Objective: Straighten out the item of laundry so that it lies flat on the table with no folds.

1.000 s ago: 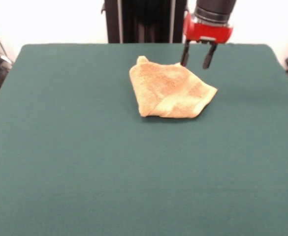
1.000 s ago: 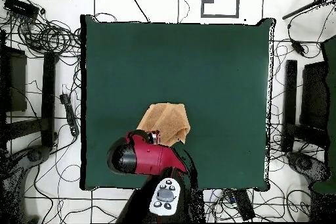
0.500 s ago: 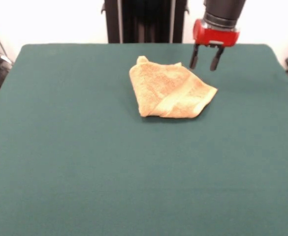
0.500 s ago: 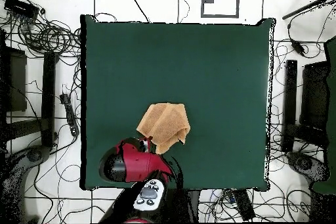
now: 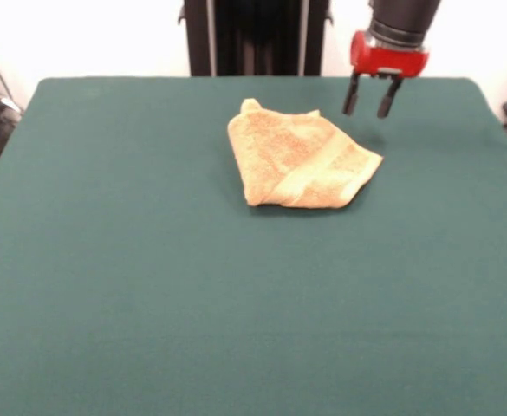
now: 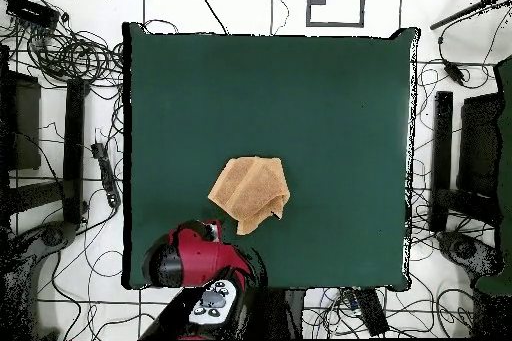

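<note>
The item of laundry is an orange-tan towel lying crumpled and folded over itself on the green table, with a lighter band showing along its folded front. Seen from above, the laundry rests in the table's lower middle. My gripper hangs open and empty above the table, to the right of and behind the towel, clear of it. In the overhead view the red arm head covers the fingers.
Cables and stands crowd the floor around the table. The table's far edge runs just behind the gripper.
The gripper has moved right and slightly down, away from the towel's back corner. The towel lies as before.
</note>
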`<move>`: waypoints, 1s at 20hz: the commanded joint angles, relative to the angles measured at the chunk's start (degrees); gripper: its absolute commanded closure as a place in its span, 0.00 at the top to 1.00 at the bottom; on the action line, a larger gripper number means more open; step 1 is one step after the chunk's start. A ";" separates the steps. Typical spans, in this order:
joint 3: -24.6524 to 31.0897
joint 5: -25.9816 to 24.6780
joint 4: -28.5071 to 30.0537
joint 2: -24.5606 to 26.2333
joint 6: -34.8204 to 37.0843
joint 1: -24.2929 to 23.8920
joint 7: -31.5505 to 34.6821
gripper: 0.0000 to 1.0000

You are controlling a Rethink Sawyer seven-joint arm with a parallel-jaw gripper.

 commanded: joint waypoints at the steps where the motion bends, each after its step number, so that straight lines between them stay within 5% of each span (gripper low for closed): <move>1: 5.71 2.22 -3.50 8.47 -3.85 -3.85 12.66 1.00; 11: 7.15 -0.15 -8.56 14.08 -7.34 -7.37 10.08 1.00; 20: 9.62 0.55 -6.73 7.38 -0.89 -9.05 10.08 1.00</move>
